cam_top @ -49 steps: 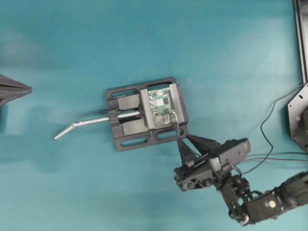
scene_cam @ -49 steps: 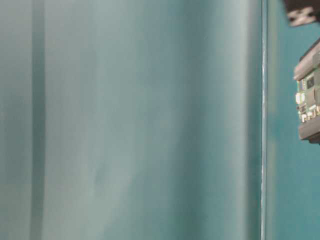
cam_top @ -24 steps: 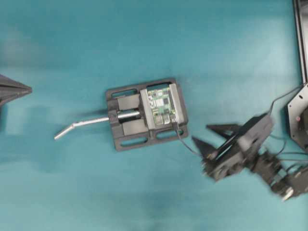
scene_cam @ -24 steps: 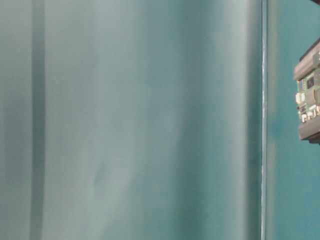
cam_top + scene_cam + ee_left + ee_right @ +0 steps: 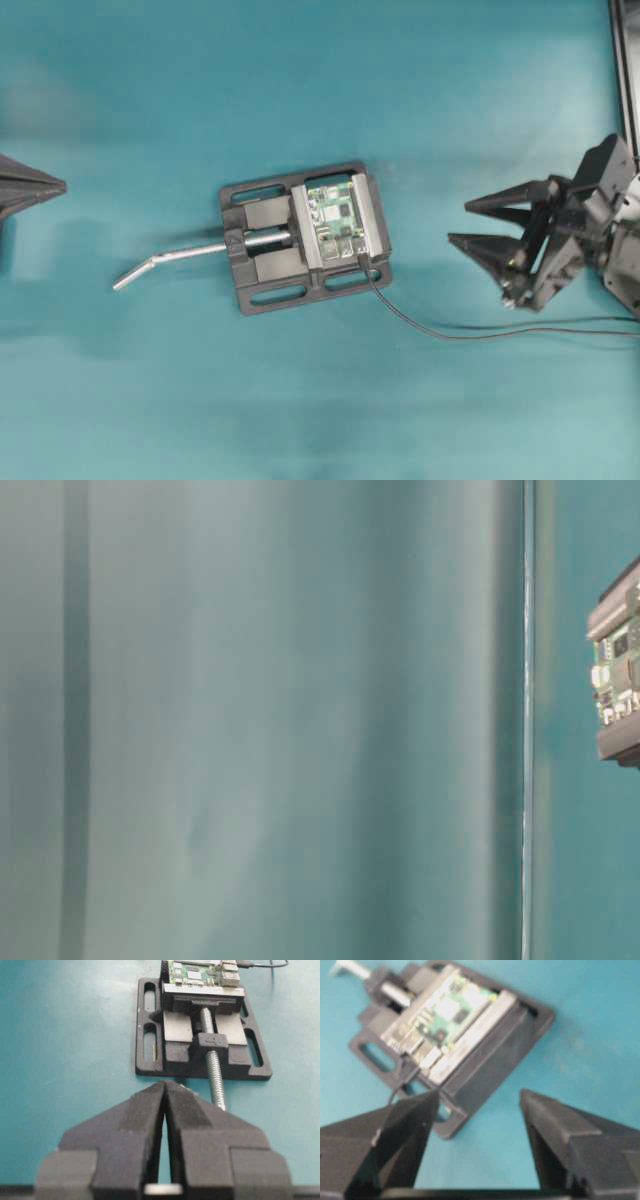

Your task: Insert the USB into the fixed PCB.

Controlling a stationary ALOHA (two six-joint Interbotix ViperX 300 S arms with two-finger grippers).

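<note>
USB (image 5: pixel 363 258): plug sits at the lower right corner of the fixed PCB (image 5: pixel 335 220), apparently seated; cable trails right across the surface. Right end effector (image 5: pixel 470 224): spread wide, empty, well apart. Left end effector (image 5: pixel 164 1091): closed, empty; apparently nothing remains.

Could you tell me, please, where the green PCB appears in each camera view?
Overhead: PCB centre, clamped in the black vise.
Table-level: PCB at the right edge.
Left wrist: PCB top centre.
Right wrist: PCB upper left.
Shared landmark: the vise.
</note>
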